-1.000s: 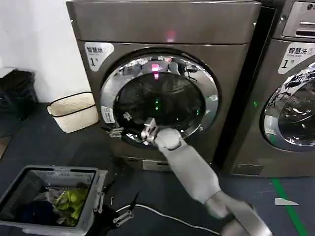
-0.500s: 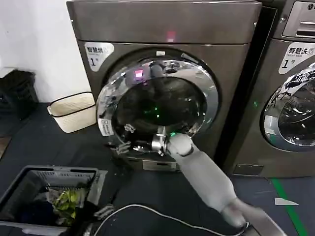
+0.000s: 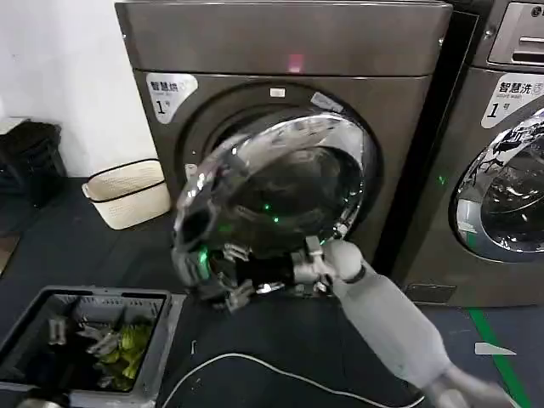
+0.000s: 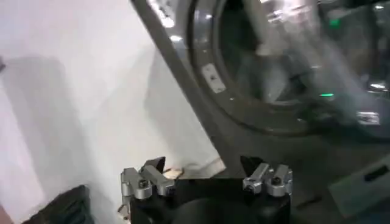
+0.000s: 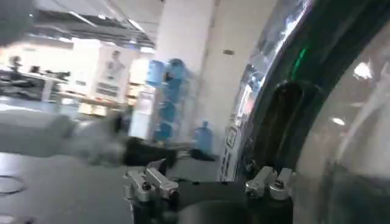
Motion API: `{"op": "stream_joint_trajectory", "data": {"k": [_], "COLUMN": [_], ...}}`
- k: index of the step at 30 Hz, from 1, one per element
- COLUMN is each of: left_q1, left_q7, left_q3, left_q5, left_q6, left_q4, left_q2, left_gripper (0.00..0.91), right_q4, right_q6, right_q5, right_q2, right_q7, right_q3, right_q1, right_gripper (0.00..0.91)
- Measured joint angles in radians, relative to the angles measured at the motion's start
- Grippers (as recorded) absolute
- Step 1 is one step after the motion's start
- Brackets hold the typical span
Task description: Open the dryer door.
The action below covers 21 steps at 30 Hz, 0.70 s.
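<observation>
At front of dryer point(image 3: 285, 51), door point(image 3: 272, 208) already swung partway out, not fully open. My right tool point(image 3: 299, 274) at its lower rim, fingers spread, not gripping. Left tool point(image 4: 207, 182) also open, idle off to side.

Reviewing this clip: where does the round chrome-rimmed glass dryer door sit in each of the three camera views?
Head view: the round chrome-rimmed glass dryer door is centre frame, swung partly open, with the right gripper at its lower rim.
Left wrist view: the door fills the upper right, beyond the open left gripper.
Right wrist view: the door covers the right side, close to the camera.
Shared landmark: the door's chrome rim.
</observation>
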Motion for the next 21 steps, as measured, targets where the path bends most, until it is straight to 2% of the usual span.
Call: {"op": "stream_joint_trajectory", "data": {"k": [10,21], "left_q1": [-0.091,-0.21], "left_q7": [0.054,0.095], "left_q3": [0.037,0.196], "left_q5": [-0.041,-0.01], "left_q6": [-0.029,-0.017], "left_q4": [0.04,0.079], "left_q2": [0.067,0.151], "left_gripper": [0.907,0.907], "right_q4": [0.153,0.218], "right_q6": [0.007,0.03], "right_q5": [0.026,0.061], "right_q2": [-0.161,-0.297], "right_q7": [-0.091,-0.094], "right_q3": [0.122,0.393], "right_q1": [-0.118,-0.304], "right_gripper": [0.907,0.907]}}
